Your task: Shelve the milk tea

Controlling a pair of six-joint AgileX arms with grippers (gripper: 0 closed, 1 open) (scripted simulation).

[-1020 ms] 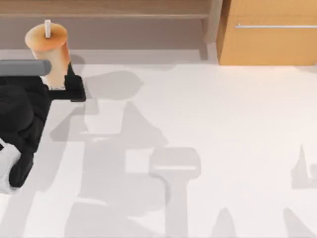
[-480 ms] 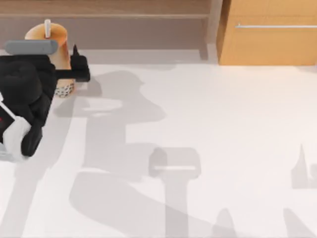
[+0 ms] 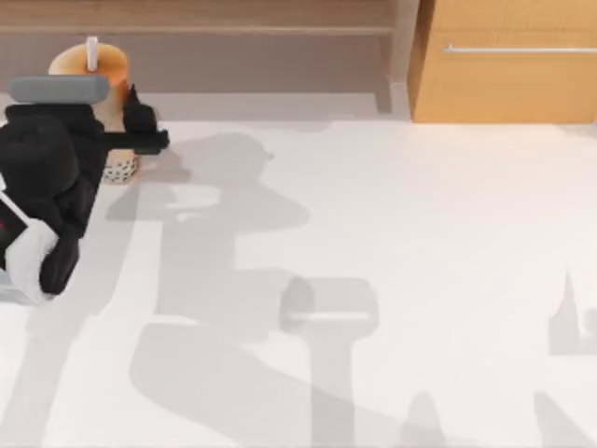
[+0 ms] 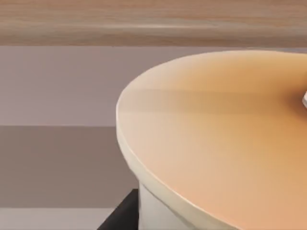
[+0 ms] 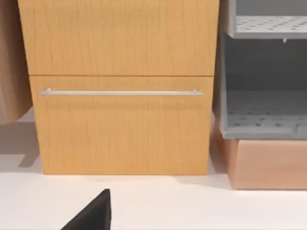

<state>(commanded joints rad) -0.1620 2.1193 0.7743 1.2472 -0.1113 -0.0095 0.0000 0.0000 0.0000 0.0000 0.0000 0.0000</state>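
My left gripper [image 3: 119, 140] is closed around the milk tea [image 3: 104, 75] at the far left of the table, gripping the cup low on its body; one black finger [image 3: 142, 140] shows on the cup's right side, and the other is hidden behind the arm. The cup stands upright, its flat orange lid and short white straw [image 3: 90, 51] uppermost, with a band of black pearls [image 3: 119, 170] showing at its pale base just beneath the finger (whether the base touches the tabletop I cannot tell). In the left wrist view the lid [image 4: 225, 139] looms large and close, with a black finger [image 4: 122, 215] beside the cup wall. Right behind the cup runs the open shelf [image 3: 233, 56], its grey recess under a wooden board. To the right of the shelf stands the wooden cabinet [image 3: 508, 65] with a thin metal handle [image 3: 518, 49]. The white table [image 3: 392, 243] spreads out in front. The right wrist view faces that cabinet [image 5: 122, 96], with a black finger tip [image 5: 93, 213] of the right gripper at the picture's edge, and grey shelving [image 5: 264, 110] beside the cabinet.
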